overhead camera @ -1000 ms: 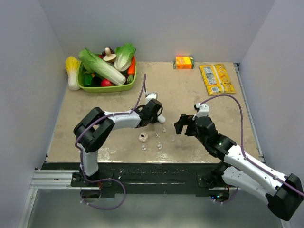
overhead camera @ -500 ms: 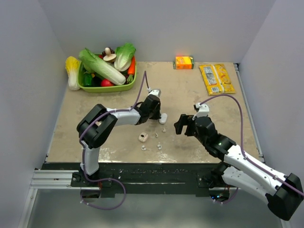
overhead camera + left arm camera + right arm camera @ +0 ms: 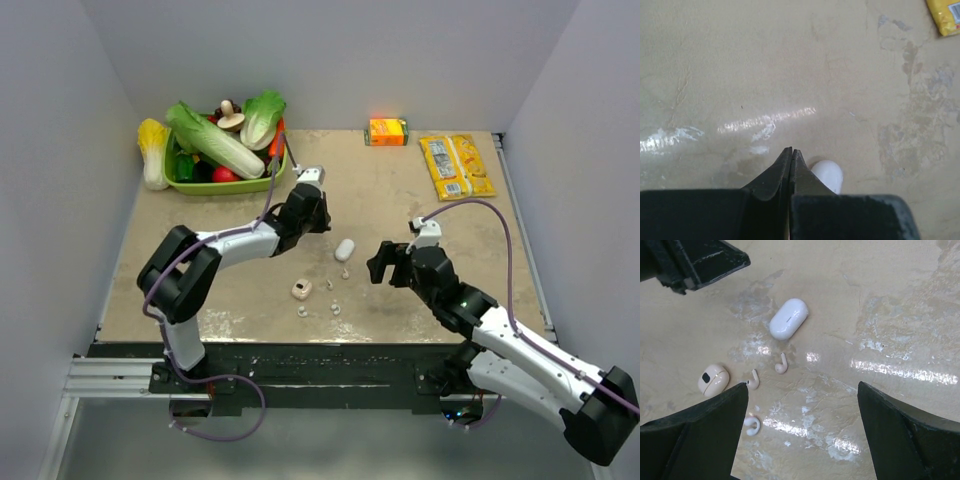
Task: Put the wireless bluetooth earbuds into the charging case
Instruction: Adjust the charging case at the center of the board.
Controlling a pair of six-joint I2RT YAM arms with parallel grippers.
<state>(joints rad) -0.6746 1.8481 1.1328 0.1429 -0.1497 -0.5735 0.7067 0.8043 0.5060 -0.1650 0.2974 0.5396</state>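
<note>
Right wrist view: your right gripper [image 3: 802, 386] gapes wide, empty, the charging case [image 3: 788, 319] at 12 o'clock, long axis 1-to-7, earbuds [image 3: 781, 364] nearer.

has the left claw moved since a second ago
Yes. The left claw drew back from the charging case, toward the green basket.

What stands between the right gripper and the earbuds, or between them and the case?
Nothing visible. The open right gripper hangs over bare table with the earbuds lying loose just ahead, and the case sits right beyond them, apart. The shut left gripper is off past the case.
</note>
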